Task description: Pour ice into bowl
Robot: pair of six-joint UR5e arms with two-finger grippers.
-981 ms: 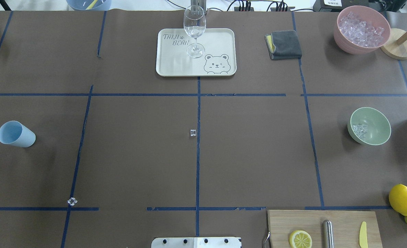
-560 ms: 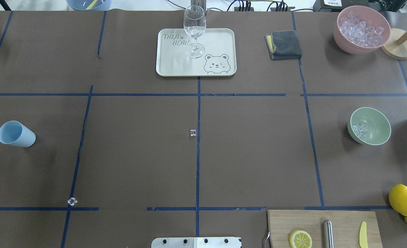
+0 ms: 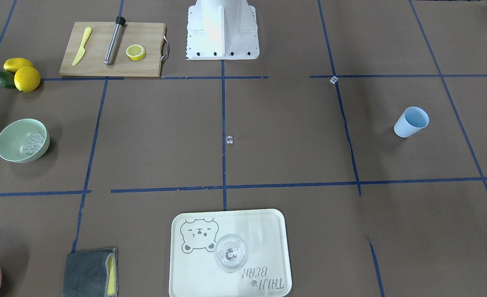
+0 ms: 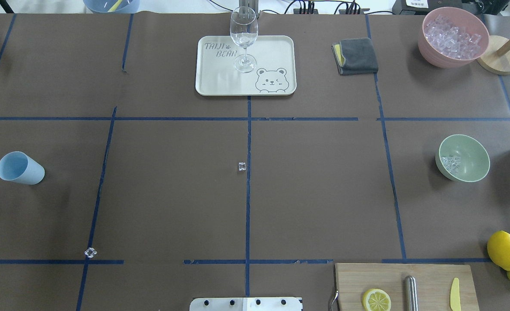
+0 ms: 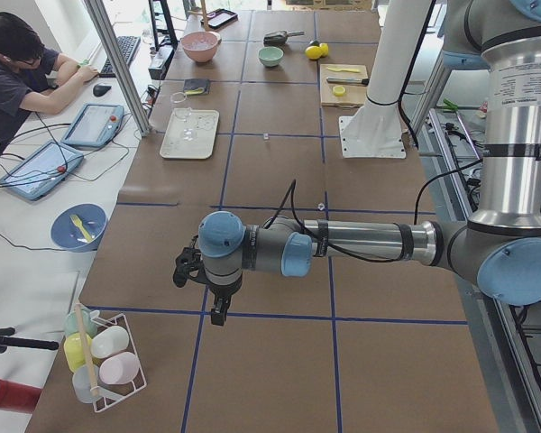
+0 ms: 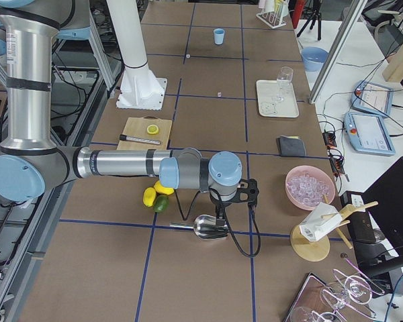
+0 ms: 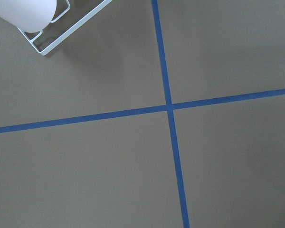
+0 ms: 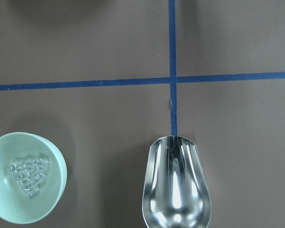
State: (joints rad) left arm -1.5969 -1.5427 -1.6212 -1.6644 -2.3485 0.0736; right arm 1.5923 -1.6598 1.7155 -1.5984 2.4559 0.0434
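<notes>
The mint-green bowl stands at the right side of the table with a small heap of clear ice inside; both show in the right wrist view, the bowl and the ice. Two loose cubes lie on the table, one at the centre and one at the front left. An empty metal scoop sits right of the bowl under my right gripper. The light blue cup stands far left. My left gripper hangs over bare table. I cannot tell whether either gripper is open or shut.
A pink tub full of ice stands at the back right beside a wooden stand. A tray bears a stemmed glass. There is also a grey cloth, a cutting board, lemons and a cup rack.
</notes>
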